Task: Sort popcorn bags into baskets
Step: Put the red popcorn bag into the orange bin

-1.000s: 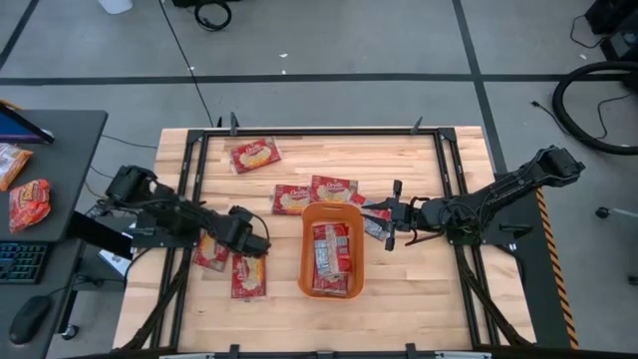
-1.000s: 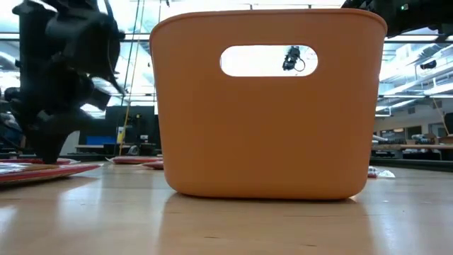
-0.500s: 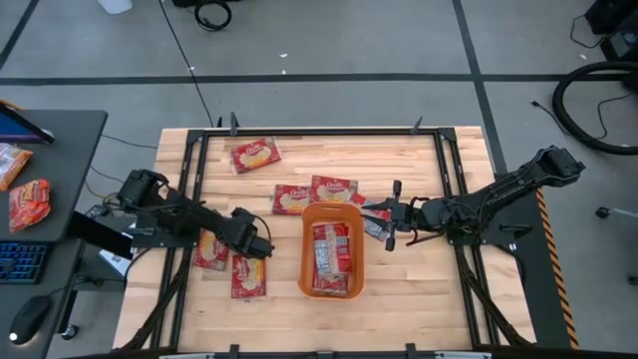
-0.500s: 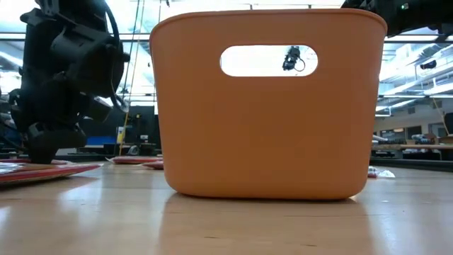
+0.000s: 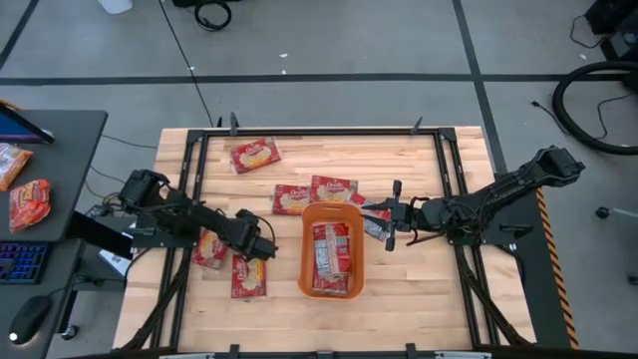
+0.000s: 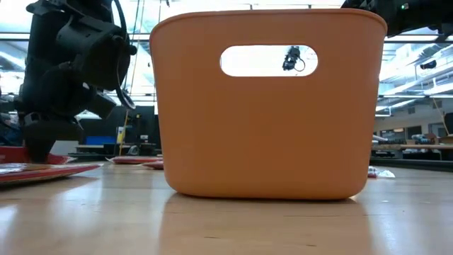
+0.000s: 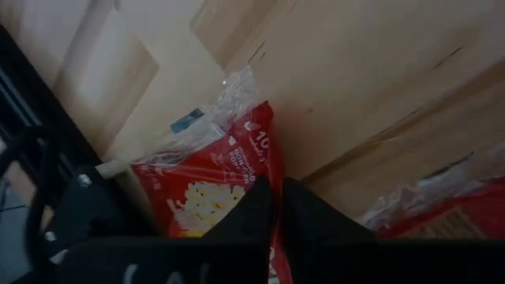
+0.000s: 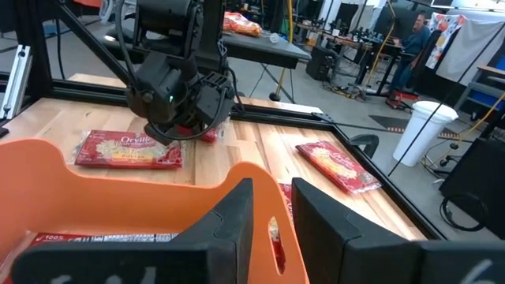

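The orange basket (image 5: 332, 249) stands mid-table with red popcorn bags (image 5: 331, 247) lying inside. More bags lie flat on the wood around it: one at the far left (image 5: 255, 155), two (image 5: 317, 193) by the basket's far end, and two at the left (image 5: 211, 249). My left gripper (image 5: 261, 247) is down on the left bag (image 5: 249, 277) by the frame, shut on it. My right gripper (image 5: 391, 221) hangs right of the basket, its fingers a little apart, with bags (image 5: 375, 211) lying just ahead of it. My left gripper comes slanting down from the table's left onto the bag's far end. Its two fingers (image 7: 252, 213) stand almost together on either side of the bag's long edge (image 7: 271, 170). The bag lies flat on the table (image 6: 42, 170).
A black frame (image 5: 189, 189) runs round the tabletop. In the right wrist view the basket's rim (image 8: 118, 185) stands close before the fingers, with the left arm (image 8: 177, 87) beyond it. A side desk (image 5: 40, 189) with snack packets stands off the table's left.
My left gripper has closed on the left bag by the frame. The bags and the basket have stayed in place.
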Tool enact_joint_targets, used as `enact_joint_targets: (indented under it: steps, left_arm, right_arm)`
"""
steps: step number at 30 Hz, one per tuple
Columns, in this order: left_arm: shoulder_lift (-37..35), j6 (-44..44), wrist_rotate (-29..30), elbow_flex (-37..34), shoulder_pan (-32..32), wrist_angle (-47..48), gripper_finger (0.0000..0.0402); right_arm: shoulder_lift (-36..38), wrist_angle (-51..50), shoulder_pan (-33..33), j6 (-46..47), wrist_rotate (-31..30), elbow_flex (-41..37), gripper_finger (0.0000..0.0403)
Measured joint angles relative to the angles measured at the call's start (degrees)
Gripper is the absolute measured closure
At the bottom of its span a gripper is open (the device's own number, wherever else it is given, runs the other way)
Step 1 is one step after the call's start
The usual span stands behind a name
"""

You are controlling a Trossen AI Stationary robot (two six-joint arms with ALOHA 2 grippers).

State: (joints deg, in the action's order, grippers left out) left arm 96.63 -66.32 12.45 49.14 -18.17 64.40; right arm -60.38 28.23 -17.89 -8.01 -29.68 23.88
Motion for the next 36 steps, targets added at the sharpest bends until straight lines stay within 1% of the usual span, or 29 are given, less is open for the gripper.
enact_joint_targets:
  steps: [5,10,13,18,23,26,31,36]
  left_arm:
    - [-0.01,4.04,0.98,5.07,-0.02,4.93,0.0379]
    - [-0.05,9.14,4.44,13.47,-0.02,9.87,0.0379]
    - [-0.06,15.06,5.86,18.94,-0.06,10.68,0.0379]
    - [-0.08,28.05,8.29,28.22,-1.83,9.27,0.0379]
    - [-0.1,44.77,8.92,36.27,-5.42,2.74,0.0379]
    - [-0.15,56.56,9.2,38.56,-7.36,-3.19,0.0379]
    - [0.28,74.83,14.03,37.43,-8.85,-17.07,0.0379]
    - [2.08,91.26,18.73,32.52,-9.01,-29.53,0.0379]
  right_arm:
    - [0.0,0.0,0.0,0.0,0.01,0.0,0.0309]
    - [0.0,-0.02,0.0,0.0,0.03,0.0,0.0309]
    - [0.0,-0.05,0.0,0.06,0.03,0.0,0.0309]
    - [0.0,-0.8,0.0,0.3,0.05,0.0,0.0309]
    - [0.0,-0.9,0.0,0.31,0.03,0.0,0.0309]
    - [0.0,-0.92,0.0,0.33,0.05,0.0,0.0309]
    - [0.0,-0.87,0.0,0.55,0.03,0.0,0.0309]
    - [0.0,-0.93,-0.01,0.59,0.06,0.0,0.0309]
